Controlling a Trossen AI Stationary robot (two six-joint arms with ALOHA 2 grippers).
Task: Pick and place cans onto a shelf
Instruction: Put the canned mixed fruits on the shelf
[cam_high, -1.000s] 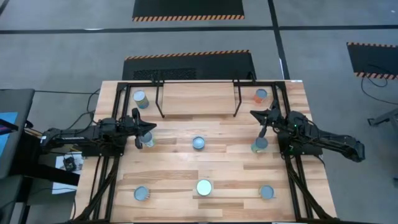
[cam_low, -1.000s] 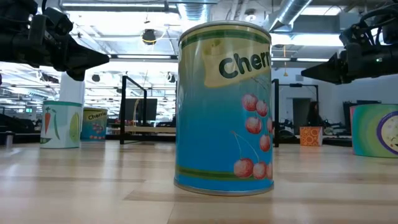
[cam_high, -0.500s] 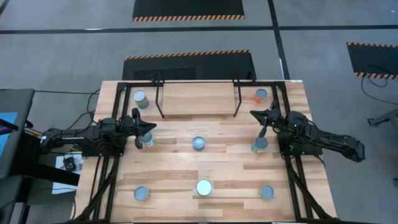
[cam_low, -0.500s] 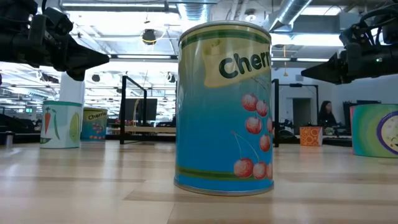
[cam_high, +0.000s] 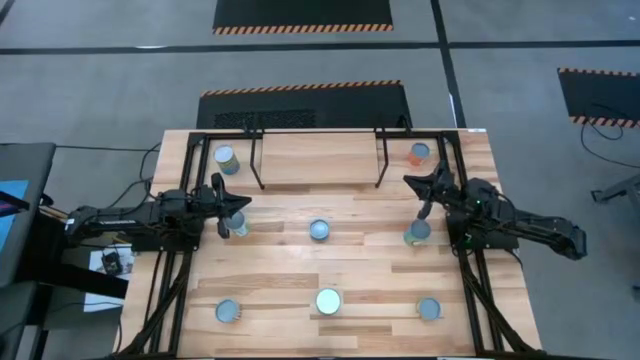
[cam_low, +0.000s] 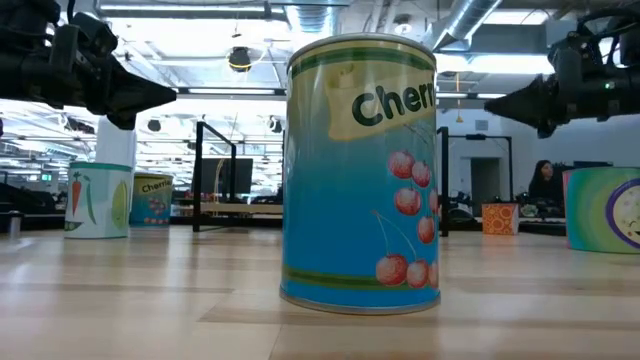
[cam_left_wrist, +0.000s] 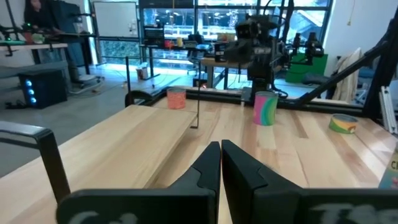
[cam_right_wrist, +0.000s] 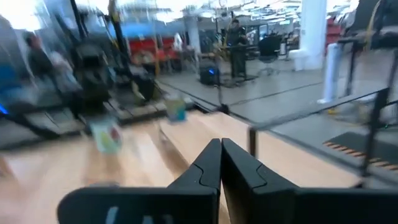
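Hovering above the bench (cam_high: 280, 270), both end effectors have their fingers pressed together with nothing between them. The left end effector (cam_high: 243, 207) points inward from the left side, just beside a can (cam_high: 236, 224) standing on the bench below it; I cannot tell whether it touches that can. The right end effector (cam_high: 408, 181) points in from the right side, near another can (cam_high: 417, 232) with a striped pastel label and just off the shelf's right legs.

The shelf (cam_high: 318, 158) stands at the far edge of the bench with no can on it. One can (cam_high: 226, 158) sits by its left legs and an orange one (cam_high: 419, 153) by its right legs. Another can (cam_high: 319, 229) stands mid-bench, and three more line the near edge: left (cam_high: 228, 311), middle (cam_high: 328, 300), right (cam_high: 429, 308).

From bench level, the nearest can (cam_low: 362, 170) is blue with red cherries and lettering reading "Cherri", cut off by the curve. A farther can (cam_low: 98, 200) shows a carrot.
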